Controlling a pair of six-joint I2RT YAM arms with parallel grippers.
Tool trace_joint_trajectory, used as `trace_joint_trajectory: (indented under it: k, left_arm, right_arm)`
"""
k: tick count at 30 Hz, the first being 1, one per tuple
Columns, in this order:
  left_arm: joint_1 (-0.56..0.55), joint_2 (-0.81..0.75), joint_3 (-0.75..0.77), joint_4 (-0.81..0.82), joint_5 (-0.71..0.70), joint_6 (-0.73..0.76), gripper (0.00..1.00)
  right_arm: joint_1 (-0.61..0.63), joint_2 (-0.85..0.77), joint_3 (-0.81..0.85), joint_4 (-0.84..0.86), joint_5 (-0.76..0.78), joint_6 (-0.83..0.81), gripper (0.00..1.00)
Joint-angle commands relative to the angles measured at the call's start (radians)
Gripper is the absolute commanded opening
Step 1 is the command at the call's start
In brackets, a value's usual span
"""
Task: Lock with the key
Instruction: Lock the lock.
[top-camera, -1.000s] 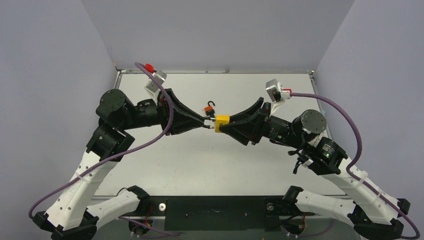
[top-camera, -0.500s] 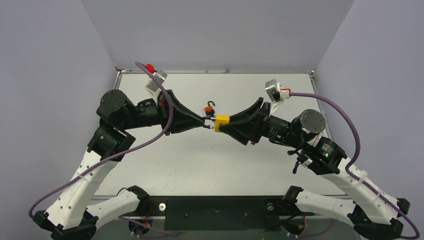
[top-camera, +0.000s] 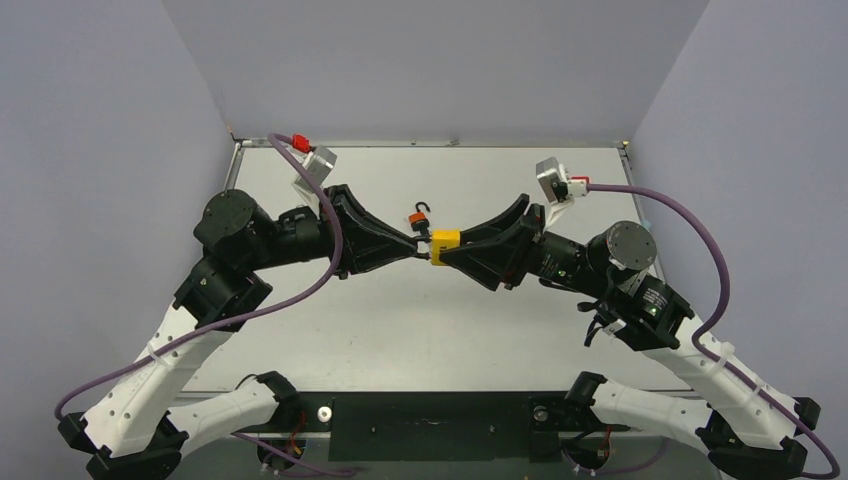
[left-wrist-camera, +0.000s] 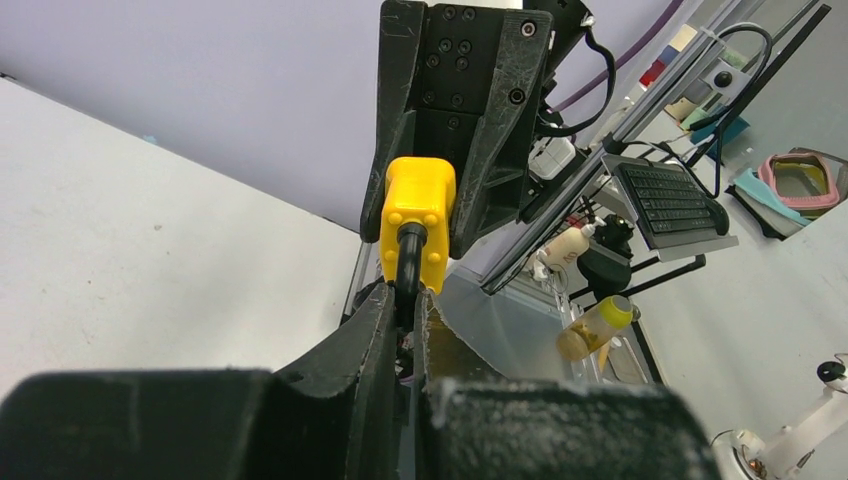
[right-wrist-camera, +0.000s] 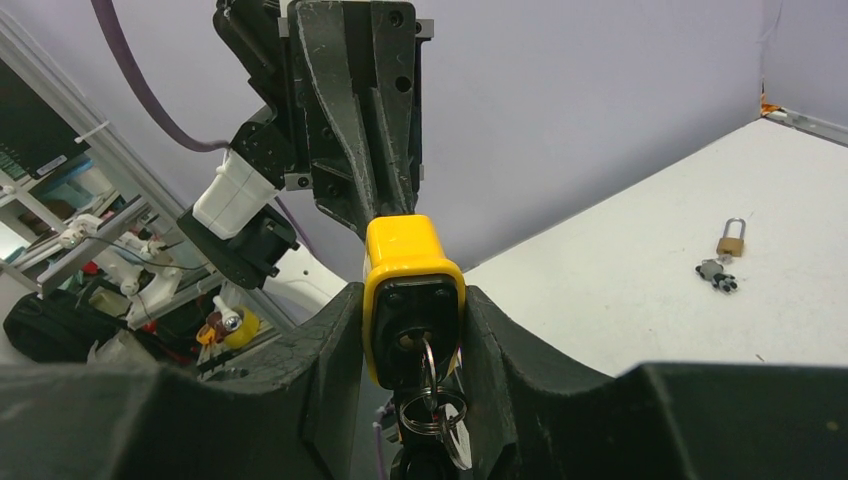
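1. While hovering over the middle of the bench (top-camera: 400, 330), well clear of its surface, grips the yellow padlock (top-camera: 444, 241) from both sides at once.
2. Clamps the right gripper (right-wrist-camera: 413, 320) around the lock's yellow body, one black finger pressed flat against each side.
3. Turns the keyhole end toward the right wrist camera, with the key (right-wrist-camera: 425, 355) seated in the slot and a key ring (right-wrist-camera: 440, 410) dangling just below it.
4. Pinches the left gripper (left-wrist-camera: 403, 300) together on the black shackle (left-wrist-camera: 408, 255), fingertips almost meeting around the bar, just beside the point where it leaves the yellow body.
5. Lines the two grippers up nose to nose, the left reaching in from the bench's left side and the right from its right, with only the lock between them.
6. Cannot tell from any view whether the shackle is pushed fully home or standing a little proud of the body.
7. Leaves a small padlock (right-wrist-camera: 730, 243) lying on the bench just behind the held one, toward the far edge, apart from both grippers.
8. Shows a little bunch of keys (right-wrist-camera: 717, 275) on the bench just beside that small padlock, too small to tell whether touching it.
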Motion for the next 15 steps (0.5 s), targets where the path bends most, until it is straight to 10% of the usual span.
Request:
trace_joint_trajectory:
  k: [1, 15]
  left_arm:
    - [-0.075, 0.054, 0.022, 0.006, -0.019, 0.016, 0.0]
    - [-0.136, 0.103, 0.064, -0.003, -0.051, 0.012, 0.0]
  right_arm:
    - [0.037, 0.069, -0.001, 0.1, -0.017, 0.003, 0.0]
    - [0.067, 0.103, 0.01, 0.075, 0.007, -0.025, 0.0]
